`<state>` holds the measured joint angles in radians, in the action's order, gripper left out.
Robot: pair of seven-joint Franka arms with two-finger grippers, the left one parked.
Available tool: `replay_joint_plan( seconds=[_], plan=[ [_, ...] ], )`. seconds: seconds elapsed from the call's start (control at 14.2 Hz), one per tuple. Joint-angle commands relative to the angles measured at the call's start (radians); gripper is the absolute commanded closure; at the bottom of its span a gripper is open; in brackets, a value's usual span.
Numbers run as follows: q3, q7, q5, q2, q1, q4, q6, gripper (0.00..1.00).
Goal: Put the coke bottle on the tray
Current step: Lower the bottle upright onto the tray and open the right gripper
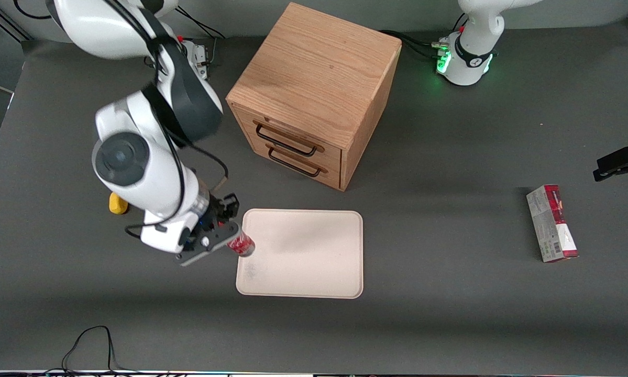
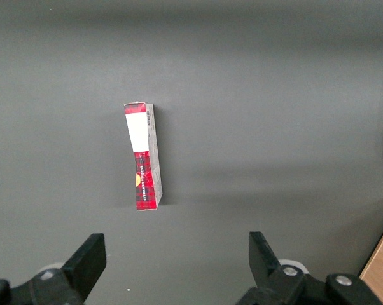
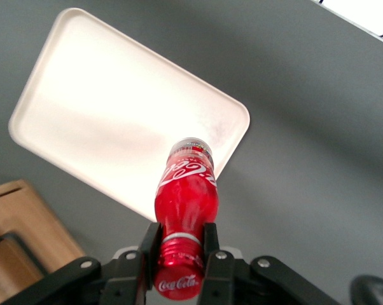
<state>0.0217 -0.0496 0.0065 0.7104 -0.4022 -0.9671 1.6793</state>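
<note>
Two fingers, one load: the gripper (image 3: 181, 254) is clenched on the coke bottle (image 3: 185, 203) just below its red cap, so the cap end sits between the fingers (image 3: 212, 244) and the base points away from the wrist; a grasp at the narrow end probably leaves the wider body free to meet the surface first.

Bottle's place: carried in the air, upright, over the tray (image 1: 314, 262) at the rim nearest the working arm (image 1: 151, 173); in the wrist view its base hangs over the tray's edge, not yet resting on it.

Why held there: as I judge it, the carry is nearly done — the bottle is barely over the tray, so a short reach farther in over the flat cream floor would give a safer set-down than the low rim.

Tray: lies flat in front of the wooden drawer cabinet (image 1: 314, 89), nearer the front camera than it; a faint grey smudge marks one corner.

Surface: a dark grey matte table (image 1: 450, 314) — even, uncluttered around the tray.

Others on it: a small yellow lump (image 1: 117, 204) beside the working arm; a red-and-grey carton (image 1: 552, 222) lying toward the parked arm's end, well apart from the tray.

Room: black cables trail along the table's edges; a plain pale wall lies above the cabinet.
</note>
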Motion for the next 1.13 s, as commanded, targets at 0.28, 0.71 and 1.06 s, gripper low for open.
replay_joint_plan(
  seconds=[0.28,0.71,1.06],
  plan=[
    [0.000,0.010,0.001,0.148,0.016,0.048,0.069,1.00],
    [-0.002,0.010,-0.002,0.182,0.017,0.047,0.112,1.00],
    [-0.002,0.014,-0.014,0.198,0.016,0.041,0.146,0.32]
  ],
)
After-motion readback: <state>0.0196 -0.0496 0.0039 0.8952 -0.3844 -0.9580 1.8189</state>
